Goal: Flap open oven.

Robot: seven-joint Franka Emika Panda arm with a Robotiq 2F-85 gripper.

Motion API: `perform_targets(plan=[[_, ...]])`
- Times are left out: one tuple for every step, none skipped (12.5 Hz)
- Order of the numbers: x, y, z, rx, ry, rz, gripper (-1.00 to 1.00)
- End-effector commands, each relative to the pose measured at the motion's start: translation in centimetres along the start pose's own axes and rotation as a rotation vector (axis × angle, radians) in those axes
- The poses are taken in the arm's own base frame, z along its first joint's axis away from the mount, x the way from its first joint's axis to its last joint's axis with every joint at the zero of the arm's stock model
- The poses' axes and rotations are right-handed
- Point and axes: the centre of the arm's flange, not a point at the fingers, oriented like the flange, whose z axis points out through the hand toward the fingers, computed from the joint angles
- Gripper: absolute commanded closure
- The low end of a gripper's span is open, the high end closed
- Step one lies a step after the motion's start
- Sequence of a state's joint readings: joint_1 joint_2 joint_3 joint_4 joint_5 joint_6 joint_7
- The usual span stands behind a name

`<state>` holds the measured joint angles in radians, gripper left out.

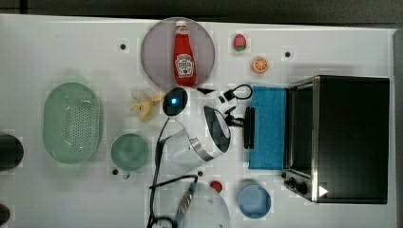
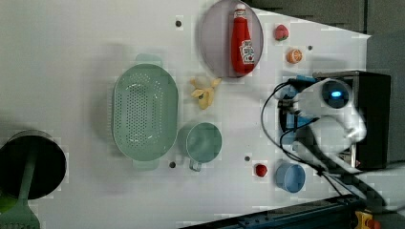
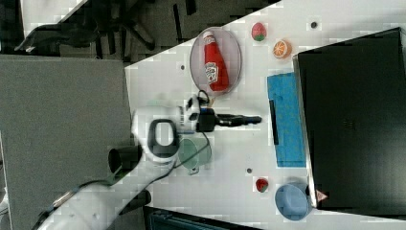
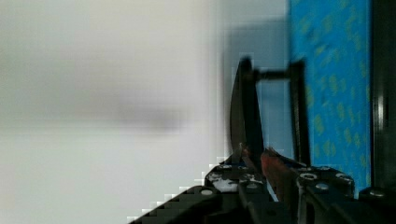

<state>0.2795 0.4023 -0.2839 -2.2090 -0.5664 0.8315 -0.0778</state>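
The oven (image 1: 351, 137) stands at the top view's right, a black-topped box with a silver front frame. Its blue glass door (image 1: 268, 128) hangs folded down toward the table, leaving the dark cavity open. The black bar handle (image 1: 249, 127) runs along the door's free edge. My gripper (image 1: 241, 119) reaches in from the top view's left and meets that bar. In the wrist view the handle (image 4: 243, 107) runs straight down into the narrow gap of the gripper (image 4: 259, 163), beside the blue door (image 4: 336, 93). The right view has the gripper (image 3: 258, 119) just short of the handle (image 3: 273, 122).
A ketchup bottle (image 1: 184, 52) lies on a grey plate behind my arm. A banana peel (image 1: 145, 104), green colander (image 1: 72, 122) and green cup (image 1: 129, 152) lie at the top view's left. A blue bowl (image 1: 254, 201) sits by the oven's knobs. My cable (image 1: 159, 161) trails across the table.
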Motion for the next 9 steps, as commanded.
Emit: perform_targets(plan=[[2.8,3.9,-8.7,0.169,0.083,0.248,0.65],[2.8,5.1,-10.6,0.224,0.069,0.312,0.65],[2.7,6.3,-12.3,0.273,0.047,0.369,0.65],[2.4,7.5,-13.9,0.314,0.018,0.417,0.65],[2.1,8.6,-15.5,0.347,-0.014,0.455,0.65],[1.8,9.6,-17.0,0.379,-0.045,0.486,0.65],[1.6,10.7,-18.6,0.411,-0.068,0.511,0.65],[1.3,11.7,-20.3,0.442,-0.079,0.531,0.65],[1.1,12.7,-22.0,0.469,-0.085,0.551,0.65]])
